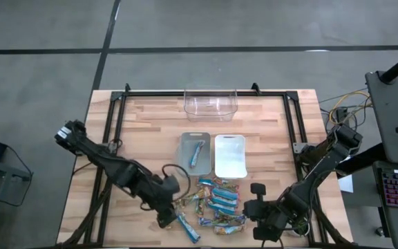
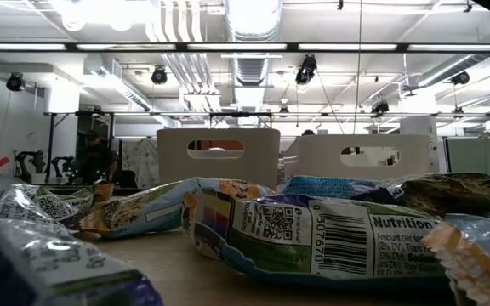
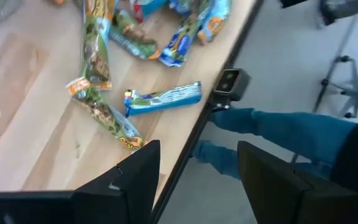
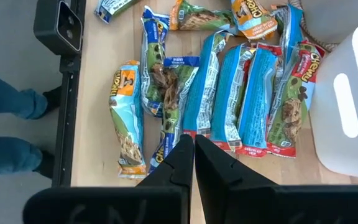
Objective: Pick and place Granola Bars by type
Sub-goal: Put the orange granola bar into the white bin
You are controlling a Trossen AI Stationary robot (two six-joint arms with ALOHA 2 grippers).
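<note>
The Granola Bars (image 1: 218,204) lie in a loose pile near the table's front edge, some blue, some green-gold. In the right wrist view they lie side by side (image 4: 229,93). One blue bar (image 3: 163,99) lies apart by the front edge (image 1: 187,227). Another blue bar (image 1: 197,153) rests in the grey bin (image 1: 185,162). My left gripper (image 3: 197,180) hangs open above the front edge, left of the pile (image 1: 171,211), with nothing between its fingers. My right gripper (image 4: 193,163) is shut and hovers over the pile's right side (image 1: 254,211).
A white bin (image 1: 230,155) stands beside the grey one, and a clear bin (image 1: 210,101) at the far edge. A small black camera (image 3: 229,81) is clamped to the front edge. A person's legs in blue jeans (image 3: 278,130) stand just beyond that edge.
</note>
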